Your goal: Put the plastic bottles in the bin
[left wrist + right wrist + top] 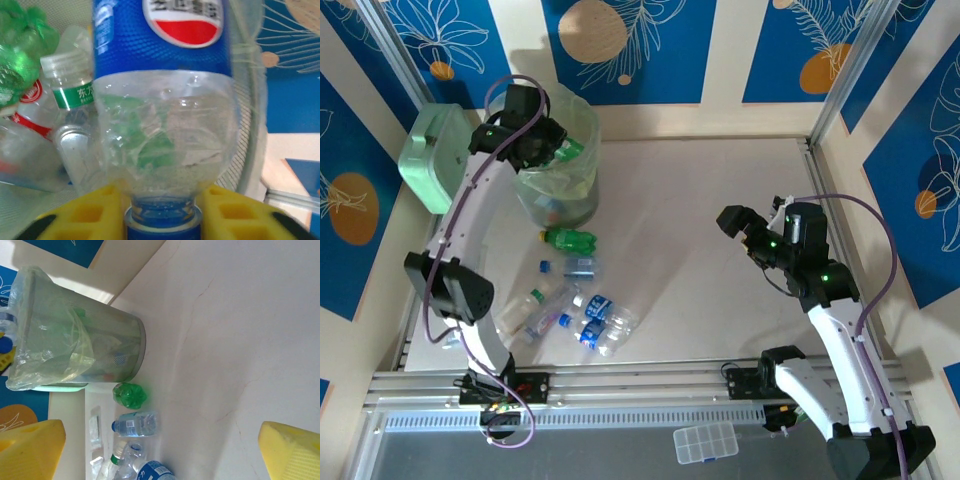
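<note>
My left gripper (552,146) hangs over the bin (560,195), a round translucent bucket with a bag liner (45,355). Between its yellow fingers (85,212) sits the blue-capped neck of a clear blue-label cola bottle (162,125), body pointing down into the bin. Both fingers stand close beside the neck; whether they still press on it is unclear. Several bottles (65,95) lie in the bin below. On the table lie a green bottle (570,239), a clear one (582,266) and a cluster (595,322). My right gripper (750,222) hovers open and empty at the right.
A mint green box (435,155) stands against the bin's left side. Blue caps sit on some of the bottles. Aluminium rails (640,385) run along the near edge, with a clear compartment case (705,442) in front. Bare tabletop (700,200) spreads between the arms.
</note>
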